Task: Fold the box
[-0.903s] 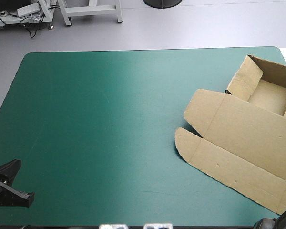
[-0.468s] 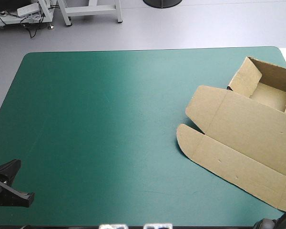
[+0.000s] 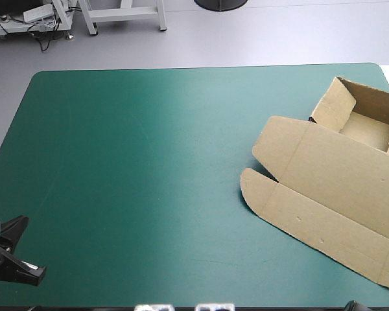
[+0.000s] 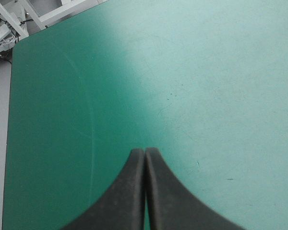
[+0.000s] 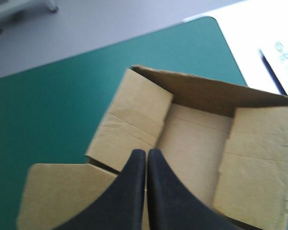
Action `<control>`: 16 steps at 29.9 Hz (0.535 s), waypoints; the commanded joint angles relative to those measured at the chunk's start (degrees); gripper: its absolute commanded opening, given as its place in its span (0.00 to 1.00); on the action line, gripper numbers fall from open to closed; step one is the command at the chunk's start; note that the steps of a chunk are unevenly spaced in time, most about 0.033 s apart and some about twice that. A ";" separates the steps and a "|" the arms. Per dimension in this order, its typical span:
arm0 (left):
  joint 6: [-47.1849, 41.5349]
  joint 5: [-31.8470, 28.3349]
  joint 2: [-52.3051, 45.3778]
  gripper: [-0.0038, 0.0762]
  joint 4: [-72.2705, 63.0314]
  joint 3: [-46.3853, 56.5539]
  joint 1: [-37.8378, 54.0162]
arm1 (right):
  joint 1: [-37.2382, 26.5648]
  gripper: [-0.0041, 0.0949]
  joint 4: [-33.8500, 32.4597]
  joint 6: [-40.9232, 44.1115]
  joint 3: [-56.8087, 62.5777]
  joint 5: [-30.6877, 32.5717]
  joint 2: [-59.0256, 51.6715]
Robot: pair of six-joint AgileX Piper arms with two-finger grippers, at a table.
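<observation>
My right gripper (image 5: 146, 152) is closed, empty. Ahead lies the box (image 5: 192, 139), at the table's right: tray open, lid flat. My left gripper (image 4: 145, 151) is closed over bare cover (image 4: 206, 72). Recommended: open wide, take the lid's edge squarely.

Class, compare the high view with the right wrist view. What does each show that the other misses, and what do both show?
Only the high view shows most of the box's lid lying flat, the rounded flap, and the whole teal-green cover. Only the right wrist view shows the right hand, shut, with the tray just ahead of it. Both show the open tray with raised walls, near the table's far right corner.
</observation>
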 commanded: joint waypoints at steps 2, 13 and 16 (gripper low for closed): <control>-0.04 -3.93 0.92 0.04 0.45 -1.14 -0.20 | 1.52 0.04 8.15 -3.02 3.50 -0.70 -10.07; -0.04 -3.93 0.79 0.04 0.23 -0.46 -0.20 | 21.48 0.04 -13.90 3.31 34.87 -6.46 -39.65; -0.04 -4.04 0.44 0.04 -0.07 1.93 -0.20 | 21.86 0.04 -20.45 7.96 42.41 -6.98 -49.29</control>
